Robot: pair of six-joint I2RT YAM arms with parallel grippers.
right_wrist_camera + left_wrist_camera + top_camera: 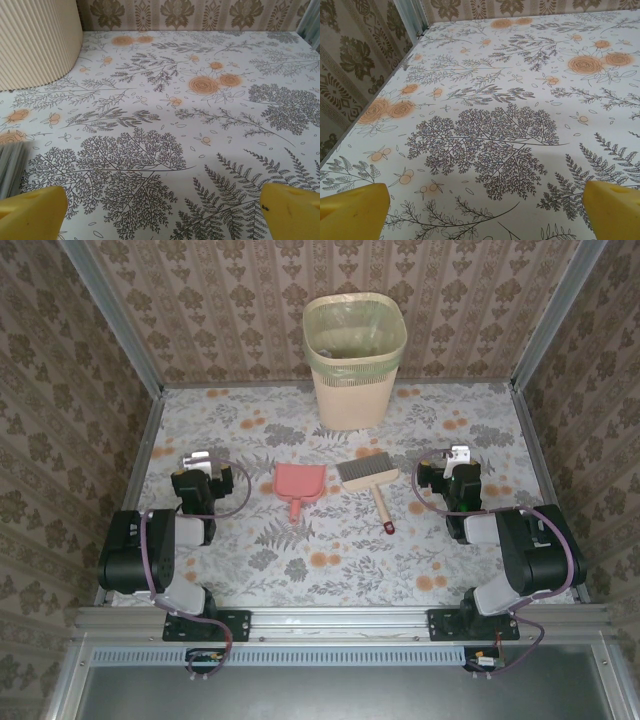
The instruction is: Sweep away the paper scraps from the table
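Bin (355, 360) with green liner (355, 340), pink dustpan (299, 485) beside brush (365, 475), left gripper (203, 461), right gripper (457, 456) — both spread, empty

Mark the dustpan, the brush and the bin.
pink dustpan (299, 482): top external view, middle of the scoop.
hand brush (362, 471): top external view, grey bristle head.
waste bin (350, 395): top external view, front of the ribbed outer wall.
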